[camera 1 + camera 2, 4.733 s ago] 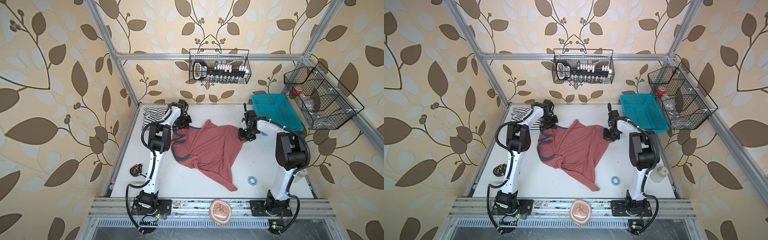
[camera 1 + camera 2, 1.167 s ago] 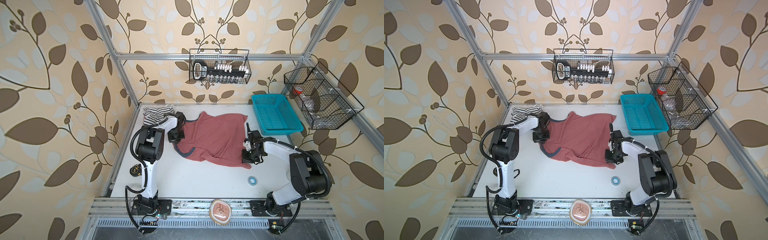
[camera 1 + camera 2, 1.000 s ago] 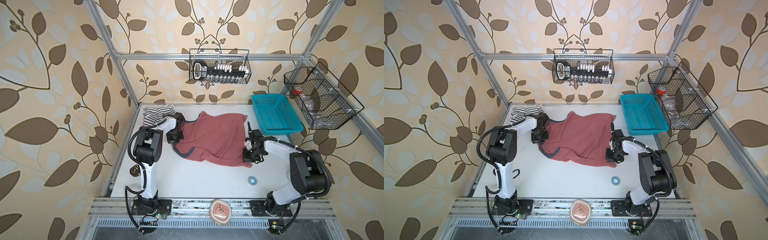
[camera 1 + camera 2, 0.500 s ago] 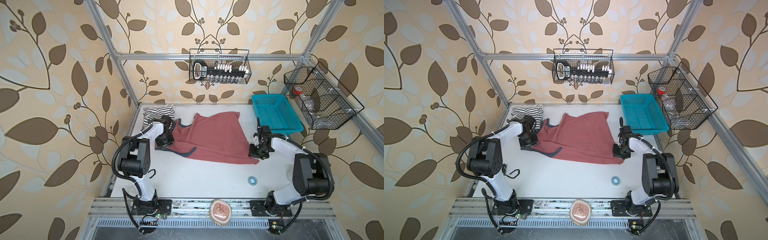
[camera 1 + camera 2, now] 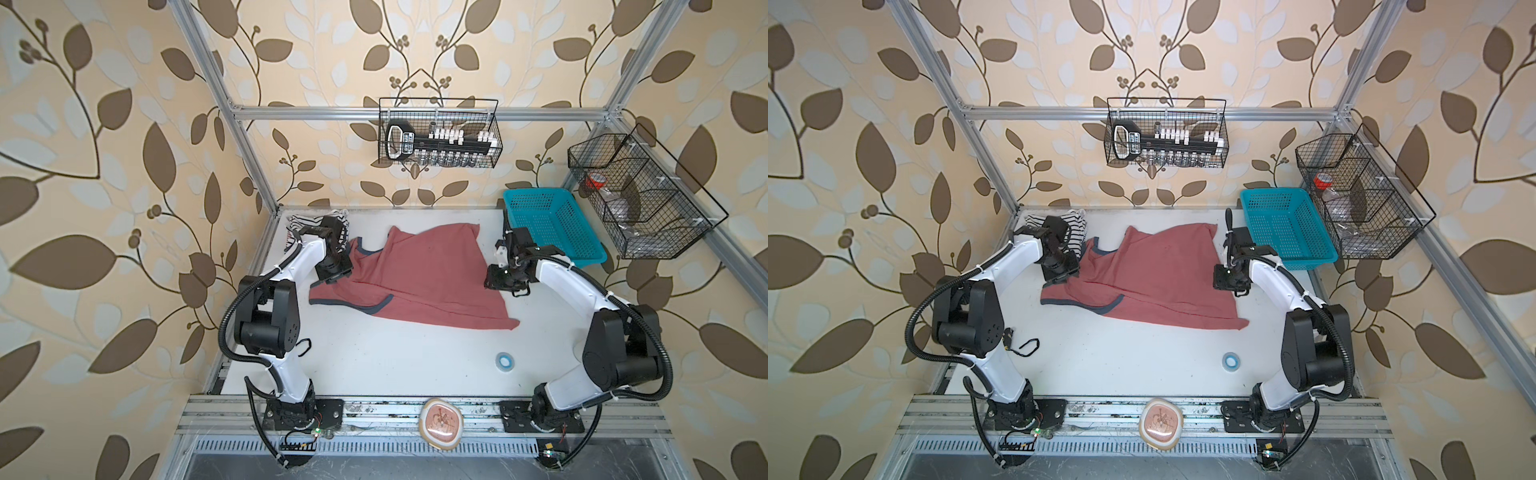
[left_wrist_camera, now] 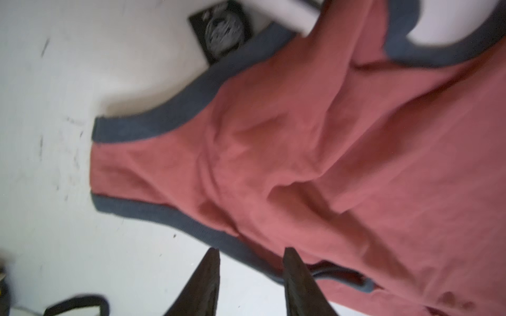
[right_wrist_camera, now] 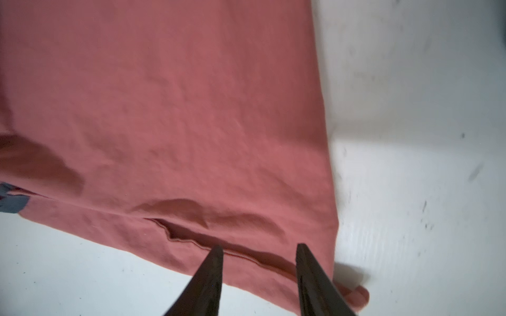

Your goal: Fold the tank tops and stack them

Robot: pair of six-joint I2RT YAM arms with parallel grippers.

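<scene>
The dusty red tank top [image 5: 415, 270] lies left-to-right across the frame middle, straps by the left jaws, hem by the right jaws, both standing apart, empty.

Table [image 5: 374, 365] lies bare before red tank top [image 5: 424, 282], save a tape roll [image 5: 505, 360].

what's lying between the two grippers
The dusty red tank top lies spread out across the whole stretch between the left gripper and the right gripper. Nothing else lies there. This shows in both top views.
</scene>
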